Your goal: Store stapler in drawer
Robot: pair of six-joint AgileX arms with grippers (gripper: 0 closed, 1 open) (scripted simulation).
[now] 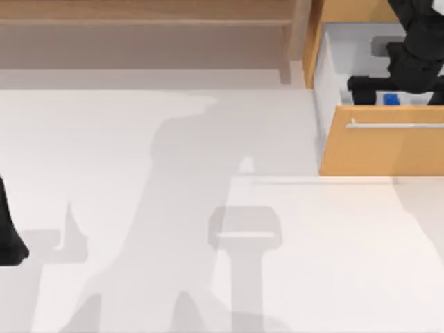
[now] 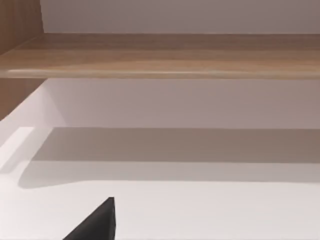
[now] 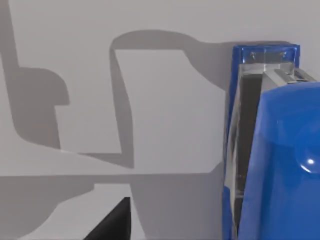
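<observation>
**Right gripper over the open drawer with the stapler**

Reaching into the upper right of the top view, my right gripper [image 1: 399, 97] hangs over the white inside of the pulled-out drawer [image 1: 381, 149]. A small patch of the blue stapler [image 1: 391, 100] shows just under it, behind the orange-brown front and its silver bar handle [image 1: 395, 125]. My fingers are not clamped on the stapler. My left arm [image 1: 8, 236] sits parked at the left edge, low in the frame, over the white table [image 1: 173, 263]. A brown shelf unit [image 1: 152, 28] runs along the top.

From the left wrist, one dark fingertip [image 2: 97, 222] pokes up at the bottom edge, with the shelf unit [image 2: 160, 55] across the upper frame.

From the right wrist, the stapler [image 3: 280, 165] stands large at the right side, against the drawer's white floor [image 3: 160, 100]; a dark fingertip [image 3: 114, 225] shows at the bottom.
</observation>
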